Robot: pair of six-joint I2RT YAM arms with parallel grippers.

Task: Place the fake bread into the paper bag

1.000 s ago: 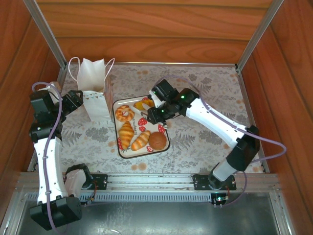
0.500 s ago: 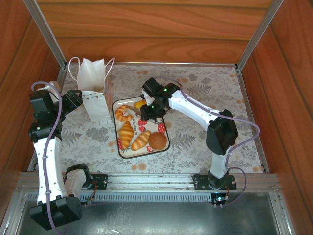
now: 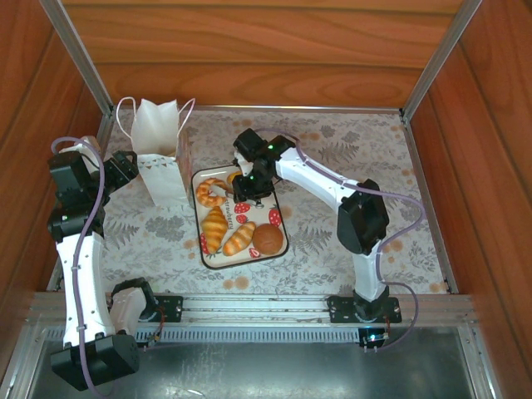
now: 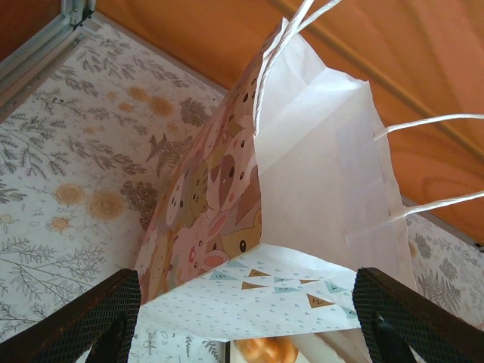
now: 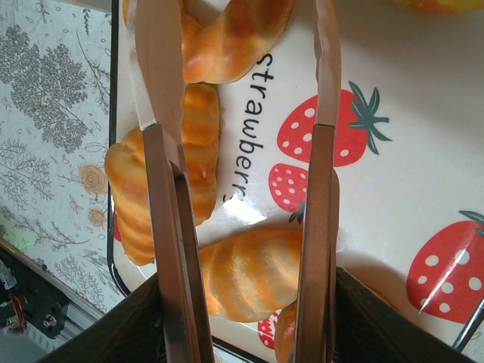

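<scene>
The paper bag (image 3: 156,133) stands upright at the back left, white with cord handles and pinkish animal-print sides (image 4: 200,204). My left gripper (image 3: 130,169) is open, and its dark fingers (image 4: 83,325) straddle the bag's lower edge. The fake bread lies on the strawberry tray (image 3: 202,249): a ring doughnut (image 3: 212,193), a croissant (image 3: 216,226), a long roll (image 3: 239,238), a round dark bun (image 3: 268,239) and a yellowish piece (image 3: 235,176). My right gripper (image 3: 248,181) holds a pair of tongs over the tray's far part. Between the tongs' brown arms (image 5: 321,174) show bare tray and a roll (image 5: 253,276).
Wooden walls and metal rails close in the flower-patterned table (image 3: 349,208). The tray (image 5: 423,151) sits just right of the bag. A croissant (image 5: 203,113) lies beside the left arm of the tongs and the doughnut (image 5: 234,38) near its tip.
My right arm has folded and swung slightly left, lowering its tongs over the tray's far part. The left arm and the bag have not moved.
</scene>
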